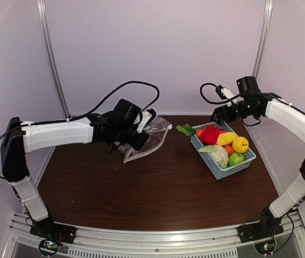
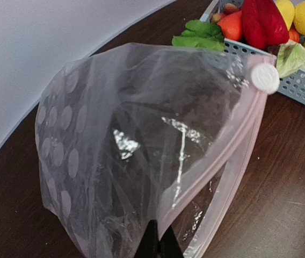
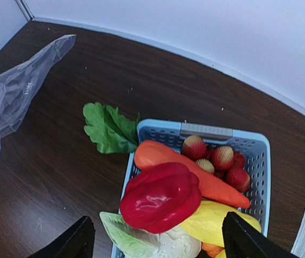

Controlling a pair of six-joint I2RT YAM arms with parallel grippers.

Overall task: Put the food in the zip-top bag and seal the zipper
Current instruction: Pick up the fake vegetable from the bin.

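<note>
The clear zip-top bag (image 1: pixel 147 141) with white dots hangs from my left gripper (image 1: pixel 136 137), which is shut on its edge near the zipper strip (image 2: pixel 233 150); in the left wrist view the bag (image 2: pixel 142 145) fills the frame with its mouth partly open toward the basket. The food lies in the light-blue basket (image 1: pixel 233 171): red pepper (image 3: pixel 160 196), orange carrot (image 3: pixel 195 174), yellow fruit (image 1: pixel 240 144), pale cabbage (image 1: pixel 217 155), small red-yellow fruits (image 3: pixel 219 158). Leafy greens (image 3: pixel 107 128) lie on the table beside it. My right gripper (image 3: pixel 158 242) is open, hovering above the pepper.
The brown table (image 1: pixel 158 188) ends at white walls behind and at the sides. The basket stands at the right rear, near the right wall. A white round slider tab (image 2: pixel 265 78) sits at the bag's zipper end.
</note>
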